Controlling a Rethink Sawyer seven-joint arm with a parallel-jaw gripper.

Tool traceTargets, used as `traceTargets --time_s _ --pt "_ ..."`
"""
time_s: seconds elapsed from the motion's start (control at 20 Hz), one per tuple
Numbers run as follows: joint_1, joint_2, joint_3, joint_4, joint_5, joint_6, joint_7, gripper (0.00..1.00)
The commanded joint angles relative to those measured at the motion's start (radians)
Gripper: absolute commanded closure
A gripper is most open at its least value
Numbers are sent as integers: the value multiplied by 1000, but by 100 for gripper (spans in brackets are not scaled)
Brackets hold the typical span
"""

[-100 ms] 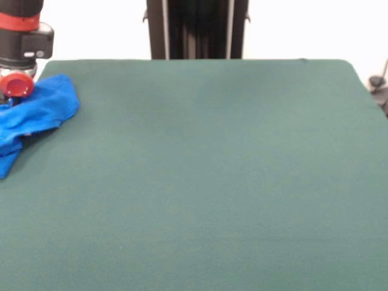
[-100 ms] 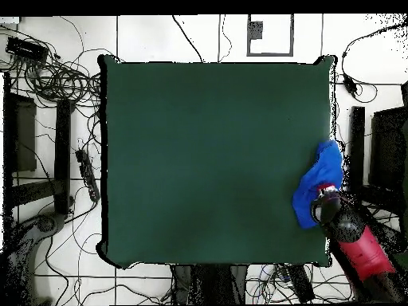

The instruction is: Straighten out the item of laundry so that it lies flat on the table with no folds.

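you had even, bright light; the table [image 1: 206,182] showed flat green with no hard shadows or glare. the backdrop behind it blew out to white. the shirt [image 1: 42,112] looked soft-edged, its folds faintly shaded.

Royal-blue T-shirt [image 1: 37,112], dark green table [image 1: 206,182]

You can't see the pincer's tips in the front view: the shirt and the picture's edge hide them. The shirt [image 1: 42,109] runs off the front view's left edge, bunched, sleeves indistinguishable.
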State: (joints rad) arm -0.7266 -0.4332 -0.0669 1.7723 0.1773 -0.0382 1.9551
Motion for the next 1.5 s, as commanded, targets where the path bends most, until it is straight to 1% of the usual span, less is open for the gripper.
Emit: traceTargets --time_s 0.05,0.15,0.35,0.55,0.65,0.9,1.1,1.15,1.25,1.35,1.5 --pt "183 -38 101 124 89 297 213 100" --pt "196 -42 87 108 99 316 208 100" --pt "190 -38 108 91 116 314 206 100" --pt "139 26 167 85 110 221 192 100" --pt "128 65 173 77 104 170 198 100" --pt "123 57 194 127 145 177 252 100" --pt "117 97 177 116 130 130 242 100" --pt "122 117 156 98 118 117 228 100" --pt "106 149 149 90 98 96 207 100" --pt "111 176 122 79 94 57 214 100" --pt "104 213 119 65 92 33 216 100"
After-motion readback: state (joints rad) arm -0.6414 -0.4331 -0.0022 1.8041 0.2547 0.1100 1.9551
